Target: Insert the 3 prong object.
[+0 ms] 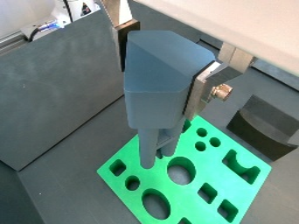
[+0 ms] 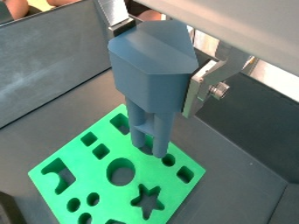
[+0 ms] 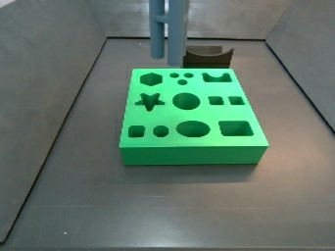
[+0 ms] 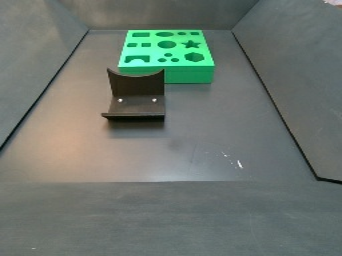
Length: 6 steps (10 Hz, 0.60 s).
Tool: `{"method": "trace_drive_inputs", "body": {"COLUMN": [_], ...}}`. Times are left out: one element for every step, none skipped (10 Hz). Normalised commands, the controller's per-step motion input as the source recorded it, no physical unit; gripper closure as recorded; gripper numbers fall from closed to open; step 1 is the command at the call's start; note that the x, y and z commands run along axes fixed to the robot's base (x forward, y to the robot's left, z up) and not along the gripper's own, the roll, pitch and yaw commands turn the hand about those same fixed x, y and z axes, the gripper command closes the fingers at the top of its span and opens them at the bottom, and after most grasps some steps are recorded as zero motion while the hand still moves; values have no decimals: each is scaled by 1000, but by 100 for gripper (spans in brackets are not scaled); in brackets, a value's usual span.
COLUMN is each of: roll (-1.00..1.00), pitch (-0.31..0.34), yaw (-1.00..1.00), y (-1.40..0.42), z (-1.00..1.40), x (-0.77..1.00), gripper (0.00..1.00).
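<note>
Dark floor, gripper (image 2: 176, 92) jaws clamping blue-grey 3 prong object (image 2: 149, 70)

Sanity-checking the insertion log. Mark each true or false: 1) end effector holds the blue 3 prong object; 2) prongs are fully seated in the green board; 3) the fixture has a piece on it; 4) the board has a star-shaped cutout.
1) True: the end effector grips the blue 3 prong object, a silver finger pressed to its side.
2) False: in a side view the prongs hang above the green board, near its far edge.
3) False: the fixture holds nothing.
4) True: a star cutout shows in both side views.
</note>
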Motion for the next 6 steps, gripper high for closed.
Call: {"method": "trace_drive_inputs", "body": {"roll": [209,214,193,166,164,67], "pitch": [31,20,7,0,0,6], "yaw": [-109,-77,-71,-117,-109,-123], "y": [657,726,766,783,800,746], "z": [-797,-806,-857,-829,-700,-477], "x": [520,411,306,157,43,71], "gripper": [100,100,100,100,100,100]}}
